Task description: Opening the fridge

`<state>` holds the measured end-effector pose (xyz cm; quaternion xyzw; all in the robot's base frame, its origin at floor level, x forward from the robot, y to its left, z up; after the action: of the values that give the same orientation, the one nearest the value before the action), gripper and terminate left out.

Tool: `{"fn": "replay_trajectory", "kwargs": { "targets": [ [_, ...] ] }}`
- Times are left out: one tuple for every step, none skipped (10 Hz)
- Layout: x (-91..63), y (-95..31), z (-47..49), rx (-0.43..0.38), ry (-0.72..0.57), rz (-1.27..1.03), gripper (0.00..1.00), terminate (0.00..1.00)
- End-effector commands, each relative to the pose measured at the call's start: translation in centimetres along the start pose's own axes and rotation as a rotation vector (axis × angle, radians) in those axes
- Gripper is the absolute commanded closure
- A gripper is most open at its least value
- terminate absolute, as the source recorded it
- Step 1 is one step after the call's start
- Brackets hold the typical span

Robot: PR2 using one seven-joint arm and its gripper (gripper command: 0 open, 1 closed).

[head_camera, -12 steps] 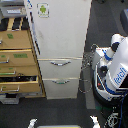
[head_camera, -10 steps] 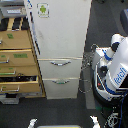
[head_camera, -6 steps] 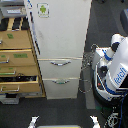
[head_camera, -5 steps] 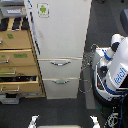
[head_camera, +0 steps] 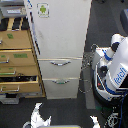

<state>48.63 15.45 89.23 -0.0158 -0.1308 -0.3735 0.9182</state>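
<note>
The gripper has risen into view at the bottom; the fridge (head_camera: 59,45) stays shut at centre, beside the cabinet (head_camera: 19,62). Jaws' state I cannot tell, so opening seems not yet begun.

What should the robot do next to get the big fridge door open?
Probably reach the gripper up toward the fridge. Its upper door looks shut, and the gripper sits low in the exterior view, well below the door and touching nothing. I can't make out a handle on that door or whether the gripper is open.
</note>
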Motion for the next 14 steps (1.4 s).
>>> {"fn": "replay_trajectory", "kwargs": {
  "targets": [
    [10.4, 5.1, 4.5, -0.018, -0.044, 0.024, 0.00, 0.00],
    [11.7, 6.1, 4.7, -0.002, -0.039, 0.057, 0.00, 0.00],
    [13.1, 7.5, 4.6, 0.021, -0.026, 0.109, 0.00, 0.00],
    [14.4, 9.3, 4.8, 0.024, -0.016, 0.174, 0.00, 0.00],
    [16.4, 11.7, 5.5, 0.029, -0.011, 0.237, 0.00, 0.00],
    [17.2, 12.6, 6.1, 0.033, -0.014, 0.259, 0.00, 0.00],
    [18.1, 13.8, 6.7, 0.048, -0.010, 0.291, 0.00, 0.00],
    [19.1, 15.0, 7.3, 0.063, -0.006, 0.324, 0.00, 0.00],
    [19.8, 16.0, 7.8, 0.062, -0.003, 0.349, 0.00, 0.00],
    [20.3, 18.6, 9.3, 0.084, 0.012, 0.445, 0.00, 0.00],
    [20.5, 18.9, 9.6, 0.091, 0.013, 0.457, 0.00, 0.00],
    [21.3, 19.6, 10.3, 0.108, 0.022, 0.485, 0.00, 0.00],
    [21.7, 20.0, 10.5, 0.114, 0.026, 0.502, 0.00, 0.00],
    [22.4, 21.1, 10.9, 0.131, 0.043, 0.535, 0.00, 0.00]
  ]
}}
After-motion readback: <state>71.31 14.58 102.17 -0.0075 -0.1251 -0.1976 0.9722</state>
